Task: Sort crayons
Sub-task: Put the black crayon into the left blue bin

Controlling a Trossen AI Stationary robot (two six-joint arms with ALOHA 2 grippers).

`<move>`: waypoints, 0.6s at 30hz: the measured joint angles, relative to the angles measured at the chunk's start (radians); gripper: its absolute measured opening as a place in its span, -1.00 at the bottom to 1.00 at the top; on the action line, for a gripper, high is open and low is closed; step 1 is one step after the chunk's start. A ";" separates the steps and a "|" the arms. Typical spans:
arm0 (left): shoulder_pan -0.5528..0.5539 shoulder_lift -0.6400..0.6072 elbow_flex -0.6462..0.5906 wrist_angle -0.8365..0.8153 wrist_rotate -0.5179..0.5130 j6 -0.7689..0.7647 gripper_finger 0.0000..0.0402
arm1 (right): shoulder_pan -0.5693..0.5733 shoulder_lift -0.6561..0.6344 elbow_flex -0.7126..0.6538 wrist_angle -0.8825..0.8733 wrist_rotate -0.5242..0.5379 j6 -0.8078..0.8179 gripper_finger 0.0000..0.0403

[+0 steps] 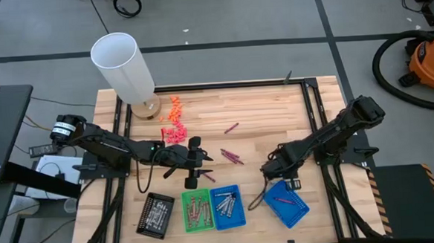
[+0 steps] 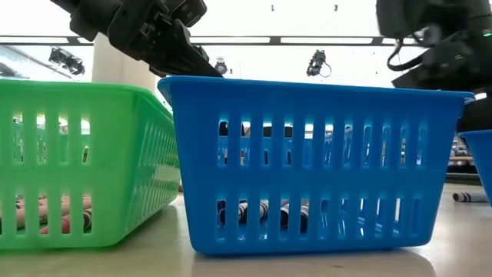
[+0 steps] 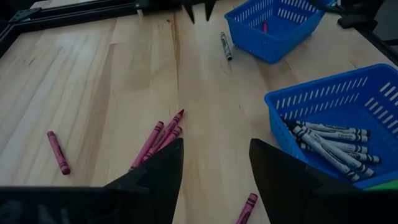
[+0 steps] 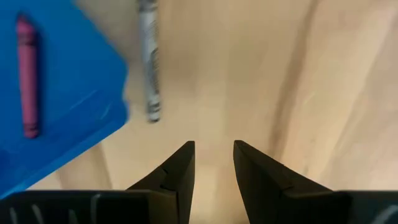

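Magenta crayons lie loose on the wooden table: a cluster [image 3: 158, 140] just ahead of my left gripper [image 3: 214, 149], one farther off [image 3: 58, 151], one near the fingers [image 3: 247, 208]. My left gripper [image 1: 198, 165] is open and empty above the table, behind the green tray [image 1: 197, 209]. My right gripper [image 4: 213, 155] is open by a narrow gap and empty, low over bare wood beside the right blue tray [image 4: 56, 106], which holds a magenta crayon [image 4: 26, 74]. A silver crayon [image 4: 149, 62] lies flat on the table beside that tray. The middle blue tray [image 3: 336, 124] holds several silver crayons.
A white cylinder [image 1: 125, 67] stands at the table's far left, with chunky orange and pink bits [image 1: 174, 120] beside it. A black tray [image 1: 155, 214] sits at the near left. The green tray [image 2: 77, 161] and middle blue tray [image 2: 307, 161] fill the low view.
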 joint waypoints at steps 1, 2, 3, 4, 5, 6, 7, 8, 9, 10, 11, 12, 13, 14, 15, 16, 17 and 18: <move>0.000 0.000 0.000 -0.001 0.000 0.000 -0.03 | 0.016 -0.006 -0.006 0.004 -0.005 0.014 -0.40; 0.000 0.000 0.000 -0.002 0.000 0.000 -0.03 | 0.032 -0.013 -0.013 0.007 -0.006 0.033 -0.40; 0.000 0.000 0.000 -0.004 0.000 0.000 -0.03 | 0.048 -0.019 -0.017 0.008 -0.006 0.053 -0.40; 0.000 0.000 0.000 -0.006 0.000 0.000 -0.03 | 0.063 -0.026 -0.019 0.008 -0.005 0.075 -0.40; 0.000 0.000 0.000 -0.008 0.000 0.000 -0.03 | 0.079 -0.034 -0.020 0.009 -0.001 0.098 -0.40; 0.000 0.000 0.000 -0.008 0.000 0.000 -0.03 | 0.094 -0.044 -0.020 0.011 0.008 0.121 -0.40; 0.000 0.000 0.000 -0.008 0.000 0.000 -0.03 | 0.109 -0.055 -0.020 0.015 0.015 0.142 -0.40; 0.000 0.000 0.000 -0.007 0.000 0.000 -0.03 | 0.125 -0.066 -0.020 0.020 0.022 0.160 -0.40; 0.000 0.000 0.000 -0.008 0.000 0.000 -0.03 | 0.143 -0.076 -0.020 0.027 0.035 0.179 -0.40; 0.000 0.000 0.000 -0.008 0.000 0.000 -0.03 | 0.162 -0.083 -0.020 0.031 0.055 0.195 -0.40; 0.000 0.000 0.000 -0.007 0.000 0.000 -0.03 | 0.183 -0.090 -0.020 0.034 0.082 0.212 -0.40; 0.000 0.000 0.000 -0.008 0.000 0.000 -0.03 | 0.204 -0.094 -0.020 0.037 0.116 0.229 -0.40; 0.000 0.000 0.000 -0.009 0.000 0.000 -0.03 | 0.224 -0.095 -0.020 0.043 0.151 0.248 -0.40; 0.000 0.000 0.000 -0.009 0.000 0.000 -0.03 | 0.245 -0.095 -0.020 0.048 0.184 0.268 -0.39; 0.000 0.000 0.000 -0.009 0.000 0.000 -0.03 | 0.263 -0.095 -0.020 0.052 0.212 0.290 -0.38; 0.000 0.000 0.000 -0.009 0.000 0.000 -0.03 | 0.279 -0.095 -0.020 0.052 0.231 0.313 -0.37; 0.000 0.000 0.000 -0.009 0.000 0.000 -0.03 | 0.291 -0.094 -0.020 0.050 0.240 0.341 -0.35; 0.000 0.000 0.000 -0.009 0.000 0.000 -0.03 | 0.304 -0.094 -0.022 0.050 0.242 0.371 -0.33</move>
